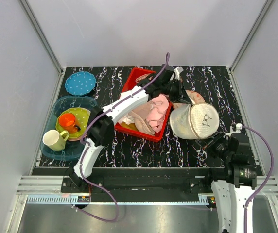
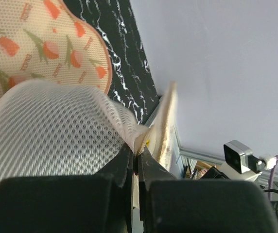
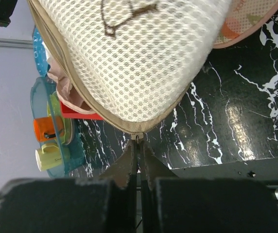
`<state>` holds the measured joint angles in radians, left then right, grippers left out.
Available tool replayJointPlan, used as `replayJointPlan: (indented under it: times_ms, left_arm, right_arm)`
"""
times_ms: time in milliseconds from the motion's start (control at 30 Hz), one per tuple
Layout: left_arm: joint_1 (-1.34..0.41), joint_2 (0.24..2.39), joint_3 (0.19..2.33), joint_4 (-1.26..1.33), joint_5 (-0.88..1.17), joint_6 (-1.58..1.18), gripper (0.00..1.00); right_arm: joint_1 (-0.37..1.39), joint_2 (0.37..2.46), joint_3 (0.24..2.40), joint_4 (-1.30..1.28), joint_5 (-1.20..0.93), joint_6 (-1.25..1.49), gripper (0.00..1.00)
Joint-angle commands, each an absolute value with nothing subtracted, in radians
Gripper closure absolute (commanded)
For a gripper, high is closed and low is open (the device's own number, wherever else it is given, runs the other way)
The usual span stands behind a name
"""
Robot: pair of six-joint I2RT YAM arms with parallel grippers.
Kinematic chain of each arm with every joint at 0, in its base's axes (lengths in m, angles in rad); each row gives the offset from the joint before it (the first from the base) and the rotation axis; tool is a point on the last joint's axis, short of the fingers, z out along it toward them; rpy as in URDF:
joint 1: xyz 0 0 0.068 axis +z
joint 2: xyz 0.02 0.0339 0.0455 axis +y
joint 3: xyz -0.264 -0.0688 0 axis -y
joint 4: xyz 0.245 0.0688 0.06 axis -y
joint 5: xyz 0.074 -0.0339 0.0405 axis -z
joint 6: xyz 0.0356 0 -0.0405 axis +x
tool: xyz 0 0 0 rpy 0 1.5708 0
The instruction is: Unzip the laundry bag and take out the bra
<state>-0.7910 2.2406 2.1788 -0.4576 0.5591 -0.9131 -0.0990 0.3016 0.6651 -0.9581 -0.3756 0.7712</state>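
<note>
**A:** What is happening nearest the arms' bases?

**B:** The right gripper (image 3: 138, 141) is pinching the small zip pull (image 3: 137, 137) at the near edge of the laundry bag (image 1: 195, 121). Its fingers are pressing almost flat together, with only the pull between them.

**A:** And where is the bag?

**B:** It is hanging above the black marbled table (image 1: 129, 150), just beside the right wall of the red bin (image 1: 140, 77). It is tipping so that its round mesh face points up. The mesh is hiding whatever is inside, and I cannot tell how far the zip is undone.

**A:** What is lying to the left?

**B:** A blue tub (image 1: 71, 153) is holding a green plate (image 1: 83, 115), an orange cup (image 1: 67, 120) and a pale yellow-green mug (image 1: 55, 140). Pink and pale garments (image 1: 156, 109) are spilling about in the red bin, and the left arm is stretching across them.

**A:** And the left gripper?

**B:** The left gripper (image 2: 138, 148) is clamping a fold of mesh at the bag's far edge, its fingers closing tightly on the fabric.

**A:** And farther back?

**B:** A peach pad (image 1: 193, 96) is lying beyond the bag's far side. A teal dotted plate (image 1: 80, 83) is resting at the far left.
</note>
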Motion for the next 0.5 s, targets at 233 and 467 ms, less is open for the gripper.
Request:
replayJointPlan:
  times_ms: [233, 467]
  left_arm:
    - [-0.773, 2.174, 2.197, -0.396, 0.633, -0.816, 1.0]
    - [-0.775, 2.218, 2.27, -0.511, 0.727, -0.782, 0.33]
  right_arm:
    - [-0.101, 0.436, 0.65, -0.868, -0.255, 0.758, 1.0]
    - [-0.101, 0.468, 0.65, -0.809, -0.304, 0.778, 1.0]
